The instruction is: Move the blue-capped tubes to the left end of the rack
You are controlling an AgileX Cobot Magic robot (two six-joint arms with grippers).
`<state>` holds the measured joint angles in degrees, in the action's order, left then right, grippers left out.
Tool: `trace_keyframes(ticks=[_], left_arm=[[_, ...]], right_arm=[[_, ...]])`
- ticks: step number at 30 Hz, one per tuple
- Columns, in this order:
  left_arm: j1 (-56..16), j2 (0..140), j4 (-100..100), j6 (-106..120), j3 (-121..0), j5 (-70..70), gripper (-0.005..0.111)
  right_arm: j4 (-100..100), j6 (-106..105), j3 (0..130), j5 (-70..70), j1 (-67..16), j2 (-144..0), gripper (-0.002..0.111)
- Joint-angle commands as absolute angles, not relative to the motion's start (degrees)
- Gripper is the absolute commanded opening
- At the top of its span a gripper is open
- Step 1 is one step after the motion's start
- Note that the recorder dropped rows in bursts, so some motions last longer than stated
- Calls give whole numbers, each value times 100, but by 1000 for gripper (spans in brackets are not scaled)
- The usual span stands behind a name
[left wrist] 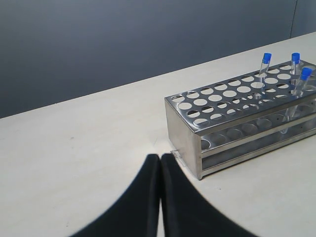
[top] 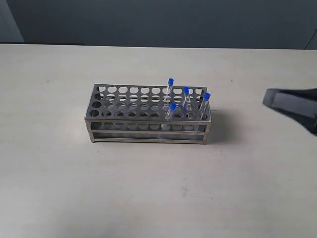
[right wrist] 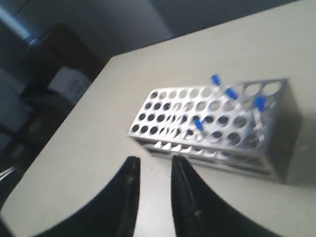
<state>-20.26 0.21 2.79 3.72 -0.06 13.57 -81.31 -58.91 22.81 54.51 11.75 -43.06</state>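
The silver rack (top: 143, 132) stands mid-table, long side toward the exterior camera. Several blue-capped tubes (top: 186, 91) stand in holes at its right end, some leaning; the left holes hold nothing. My right gripper (top: 270, 99) hovers off the rack's right end, apart from it. In the right wrist view this gripper (right wrist: 154, 160) is open and holds nothing, with the rack (right wrist: 284, 148) and tubes (right wrist: 230, 94) ahead of it. My left gripper (left wrist: 159, 157) is shut on nothing, above the table well away from the rack's empty end wall (left wrist: 182, 128). Three tubes (left wrist: 296, 59) show at the far end.
Bare beige tabletop (top: 74, 188) surrounds the rack on all sides. A dark wall (top: 158, 20) runs behind the table's back edge. In the right wrist view the table edge (right wrist: 74, 113) drops off to dim room clutter beyond.
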Motion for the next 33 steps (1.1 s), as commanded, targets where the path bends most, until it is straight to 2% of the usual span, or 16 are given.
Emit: trace_keyframes(ticks=[1,5,8,11,17,22,27,33], left_arm=[[-2065,0,272,351,0,1335,0],[-2065,0,272,351,0,1335,0],[-2065,0,272,351,0,1335,0],[-2065,0,272,351,0,1335,0],[-2065,0,272,351,0,1335,0],[-2065,0,272,351,0,1335,0],[-2065,0,272,351,0,1335,0],[-2065,0,272,351,0,1335,0]], right_arm=[[-8038,-5553,2624,4865,1184,-4046,23],[-7985,-5553,2769,4933,1184,-4046,23],[-7610,-5313,2926,3726,1184,-4021,23],[-6880,-4852,3074,3255,1184,-4021,23],[-4050,-3485,3441,2727,1184,-3866,23],[-1779,-1402,3635,2780,1184,-3536,23],[-212,81,3602,3151,572,-3043,23],[-34,826,3012,3111,-560,-2434,23]])
